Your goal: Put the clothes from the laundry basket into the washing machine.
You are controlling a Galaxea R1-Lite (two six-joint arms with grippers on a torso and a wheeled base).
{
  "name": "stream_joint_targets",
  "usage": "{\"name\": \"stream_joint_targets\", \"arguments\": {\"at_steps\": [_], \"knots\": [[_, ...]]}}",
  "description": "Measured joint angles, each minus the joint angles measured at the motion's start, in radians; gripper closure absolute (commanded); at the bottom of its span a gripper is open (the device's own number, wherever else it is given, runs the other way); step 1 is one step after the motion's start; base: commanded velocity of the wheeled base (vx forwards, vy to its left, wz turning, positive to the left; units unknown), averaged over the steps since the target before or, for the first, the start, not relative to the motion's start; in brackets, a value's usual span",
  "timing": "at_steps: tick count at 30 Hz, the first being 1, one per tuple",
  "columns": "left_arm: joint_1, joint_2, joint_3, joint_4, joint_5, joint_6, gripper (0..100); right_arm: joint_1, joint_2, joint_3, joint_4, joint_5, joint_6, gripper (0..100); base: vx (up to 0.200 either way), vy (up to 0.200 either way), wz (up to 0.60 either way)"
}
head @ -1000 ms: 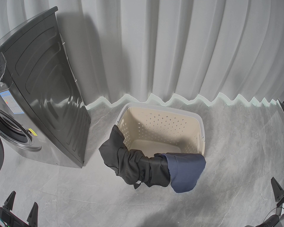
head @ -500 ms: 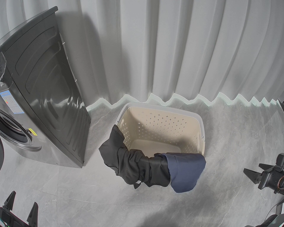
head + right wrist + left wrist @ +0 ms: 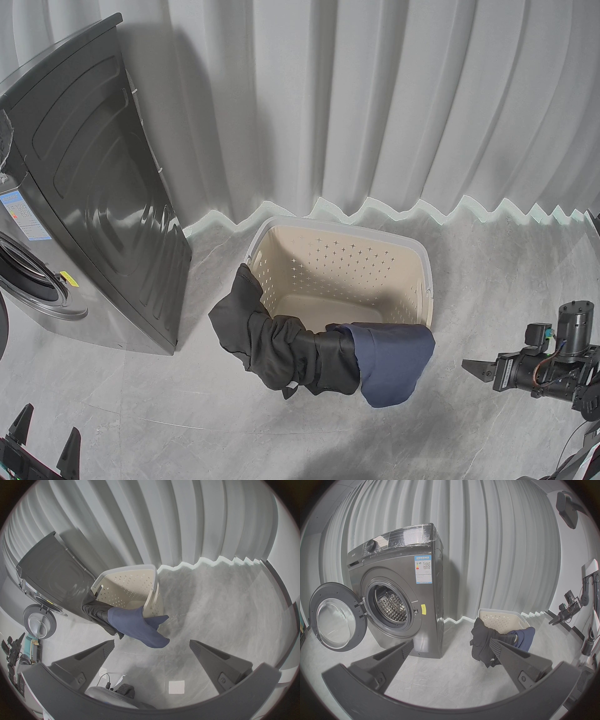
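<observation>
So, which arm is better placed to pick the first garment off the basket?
Probably the right. The right gripper, open, points at the blue garment hanging over the laundry basket rim, with bare floor between them. The left gripper, also open, sits farther away.

1. Side panel of the washing machine (image 3: 106, 181): grey sheet metal with a satin sheen, pressed ribs and soft highlights.
2. On its top, clear film (image 3: 403, 536): wrinkled and glossy.
3. Inside, the drum (image 3: 392, 605): bright perforated metal. The door (image 3: 334, 619) is a dark matt ring around a glossy clear pane.
4. The laundry basket (image 3: 340, 224): matt plastic, with a pale grey rim and cream walls pierced by small star-shaped holes.
5. The black garment (image 3: 281, 350): matt cloth, heavily creased.
6. The blue garment (image 3: 390, 369): matt cloth, smoother, with few folds.
7. The floor (image 3: 500, 262): grey stone-look slabs, veined and smooth, with a faint sheen.
8. The curtain (image 3: 375, 94): white matt cloth in deep pleats.
</observation>
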Motion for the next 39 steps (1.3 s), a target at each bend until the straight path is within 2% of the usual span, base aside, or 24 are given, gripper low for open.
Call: {"name": "stream_joint_targets", "arguments": {"at_steps": [9,19,26,39], "knots": [[0.000,0.000,0.000,0.000,0.000,0.000,0,0.079,0.289,0.004,-0.311,-0.025,0.006,0,0.000,0.000,0.00],[0.000,0.000,0.000,0.000,0.000,0.000,0,0.184,0.545,-0.014,-0.581,-0.034,0.017,0,0.000,0.000,0.00],[0.000,0.000,0.000,0.000,0.000,0.000,0,0.212,0.645,-0.066,-0.635,-0.033,0.018,0,0.000,0.000,0.00],[0.000,0.000,0.000,0.000,-0.001,0.000,0,0.207,0.757,-0.207,-0.663,-0.028,0.016,0,0.000,0.000,0.00]]}}
